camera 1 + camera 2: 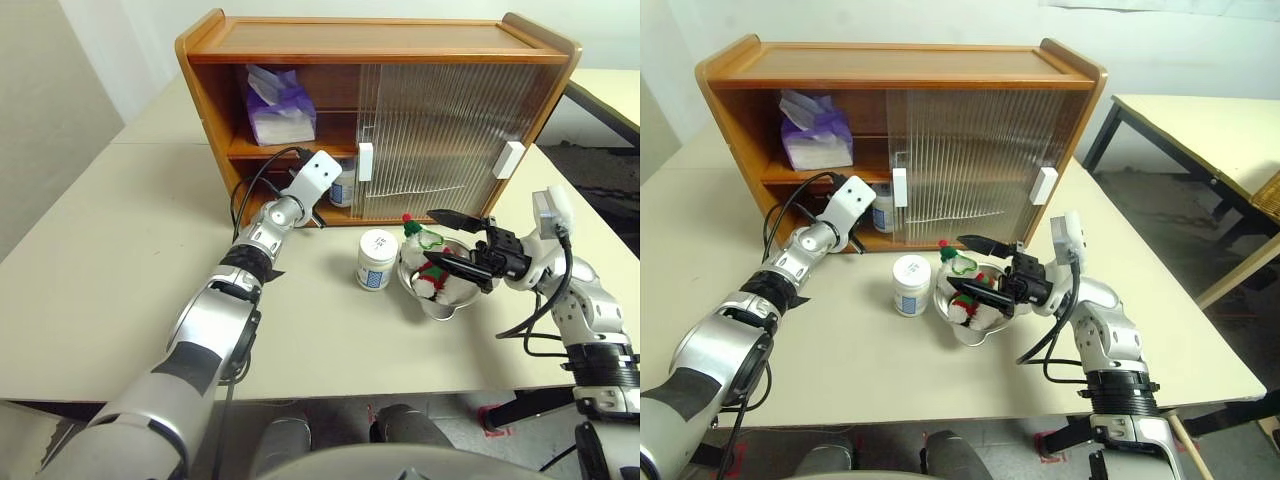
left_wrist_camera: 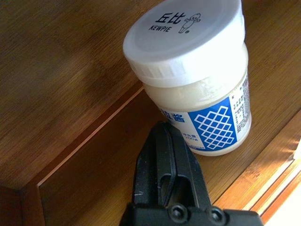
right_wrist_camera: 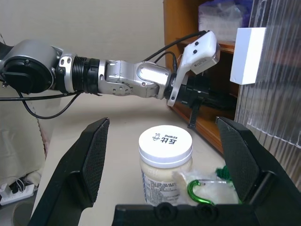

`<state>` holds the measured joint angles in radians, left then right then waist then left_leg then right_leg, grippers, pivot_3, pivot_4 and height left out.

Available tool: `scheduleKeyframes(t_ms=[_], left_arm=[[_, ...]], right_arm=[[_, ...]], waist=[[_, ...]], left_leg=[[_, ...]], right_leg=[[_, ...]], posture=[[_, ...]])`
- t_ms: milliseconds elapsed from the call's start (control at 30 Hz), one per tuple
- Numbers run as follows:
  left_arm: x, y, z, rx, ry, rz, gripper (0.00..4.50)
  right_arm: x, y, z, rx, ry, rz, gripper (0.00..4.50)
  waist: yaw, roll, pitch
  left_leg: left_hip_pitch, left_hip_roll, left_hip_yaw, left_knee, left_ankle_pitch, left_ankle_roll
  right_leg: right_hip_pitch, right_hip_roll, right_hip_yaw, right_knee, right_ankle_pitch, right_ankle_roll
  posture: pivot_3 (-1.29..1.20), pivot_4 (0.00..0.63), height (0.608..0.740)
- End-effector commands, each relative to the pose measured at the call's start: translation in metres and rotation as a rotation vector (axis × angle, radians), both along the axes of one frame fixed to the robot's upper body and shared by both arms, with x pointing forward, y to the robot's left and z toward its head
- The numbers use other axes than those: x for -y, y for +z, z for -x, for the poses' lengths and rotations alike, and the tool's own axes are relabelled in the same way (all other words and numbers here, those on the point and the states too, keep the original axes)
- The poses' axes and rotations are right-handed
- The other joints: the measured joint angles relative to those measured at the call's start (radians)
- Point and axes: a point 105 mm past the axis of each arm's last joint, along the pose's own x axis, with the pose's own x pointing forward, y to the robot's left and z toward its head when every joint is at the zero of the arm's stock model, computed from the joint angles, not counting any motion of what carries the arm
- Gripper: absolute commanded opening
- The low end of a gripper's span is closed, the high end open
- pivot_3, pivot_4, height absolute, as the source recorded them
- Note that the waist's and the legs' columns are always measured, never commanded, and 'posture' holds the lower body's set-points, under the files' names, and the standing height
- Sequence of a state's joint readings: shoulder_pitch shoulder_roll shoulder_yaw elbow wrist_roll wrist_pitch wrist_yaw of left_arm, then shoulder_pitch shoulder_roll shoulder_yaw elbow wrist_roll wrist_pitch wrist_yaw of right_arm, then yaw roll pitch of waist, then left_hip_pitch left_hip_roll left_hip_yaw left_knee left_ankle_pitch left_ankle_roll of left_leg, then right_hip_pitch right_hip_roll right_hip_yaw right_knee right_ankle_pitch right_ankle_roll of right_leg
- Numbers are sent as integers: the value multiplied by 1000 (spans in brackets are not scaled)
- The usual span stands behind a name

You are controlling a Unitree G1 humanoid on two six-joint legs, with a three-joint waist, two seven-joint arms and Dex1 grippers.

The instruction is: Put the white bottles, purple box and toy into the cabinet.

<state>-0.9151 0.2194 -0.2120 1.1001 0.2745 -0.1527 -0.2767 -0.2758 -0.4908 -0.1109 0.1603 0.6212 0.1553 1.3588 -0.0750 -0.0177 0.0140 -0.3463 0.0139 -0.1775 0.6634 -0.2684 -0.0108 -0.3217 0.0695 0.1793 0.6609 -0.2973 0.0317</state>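
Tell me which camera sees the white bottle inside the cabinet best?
The left wrist view: the bottle in the cabinet sits close up on the lower shelf, lid and blue label readable, with the shut left gripper just before it. Both eye views show a sliver of it beside the left arm. The right wrist view hides it behind that arm.

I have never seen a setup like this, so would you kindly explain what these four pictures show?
A two-armed humanoid robot is tidying things into a wooden cabinet. Two pictures come from its head, looking down at the table; the other two come from cameras on its wrists. The left gripper, shut and empty, sits beside a white bottle on the lower shelf. The right gripper is open beside a steel bowl holding the toy. A second bottle stands on the table; the purple box is shelved.
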Motion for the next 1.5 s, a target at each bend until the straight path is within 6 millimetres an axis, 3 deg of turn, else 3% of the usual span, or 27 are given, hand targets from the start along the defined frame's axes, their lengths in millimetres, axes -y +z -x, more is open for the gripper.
scheduleKeyframes(t_ms=[33, 167, 267, 433, 533, 633, 767, 1067, 1500], left_arm=[[-19, -6, 8, -5, 26, 83, 26], [-31, -6, 24, 8, 2, 214, 26], [-30, 1, 39, 43, -94, 283, 605], [-43, 4, 56, 11, -90, 373, 2424], [-43, 5, 83, -53, -173, 478, 3467], [-31, 8, 110, -136, -323, 551, 4475], [-28, 1, 123, -208, -387, 552, 4475], [-5, -46, 135, -428, -485, 463, 4475], [34, -62, 140, -534, -653, 388, 4475]], right_arm=[[2, 4, 0, 14, -10, -5, 4500], [2, 4, -2, 11, -2, -5, 4500], [0, 3, -3, 5, 13, -4, 4500], [-2, 3, -4, 5, 28, -9, 4500], [-2, 2, -4, 1, 30, -9, 4500], [-2, 1, -3, -3, 29, -10, 4500], [-2, 0, -3, -5, 28, -9, 4500], [-2, -2, 0, -8, 20, -11, 4500], [-1, -3, 3, -14, -2, 0, 4500]], waist=[[-3, 1, 0], [-13, 1, -1], [-4, 1, -1], [17, 1, -1], [19, 2, -1], [23, 1, -1], [36, 2, -2], [35, 4, -3], [17, 4, -3]], left_leg=[[0, 0, 0, 0, 0, 0], [1, 0, 0, -1, 0, 0], [0, 0, 0, -1, 0, 0], [1, 0, -1, 0, 0, 0], [1, 0, -1, 0, 0, -1], [1, 0, -1, -1, 0, -2], [2, 0, -1, -1, 0, -2], [2, 2, -3, 0, -1, -2], [0, 1, -3, 0, -1, -2]], right_leg=[[0, 0, 0, 0, 0, 0], [0, 0, 0, 0, 0, -1], [-1, 0, 0, 1, 1, -4], [0, 0, 0, 1, 5, -11], [0, 0, 0, 2, 5, -12], [-1, 0, -1, 4, 4, -14], [-2, 0, -1, 6, 3, -16], [-2, -1, -1, 7, 5, -18], [-3, 0, -2, 6, 3, -15]], posture=[[-148, 0, 740], [-119, 0, 740], [-105, 0, 740], [-89, 0, 740], [-88, 0, 740], [-90, 0, 740], [-94, 0, 740], [-112, 0, 740], [-152, 0, 740]])
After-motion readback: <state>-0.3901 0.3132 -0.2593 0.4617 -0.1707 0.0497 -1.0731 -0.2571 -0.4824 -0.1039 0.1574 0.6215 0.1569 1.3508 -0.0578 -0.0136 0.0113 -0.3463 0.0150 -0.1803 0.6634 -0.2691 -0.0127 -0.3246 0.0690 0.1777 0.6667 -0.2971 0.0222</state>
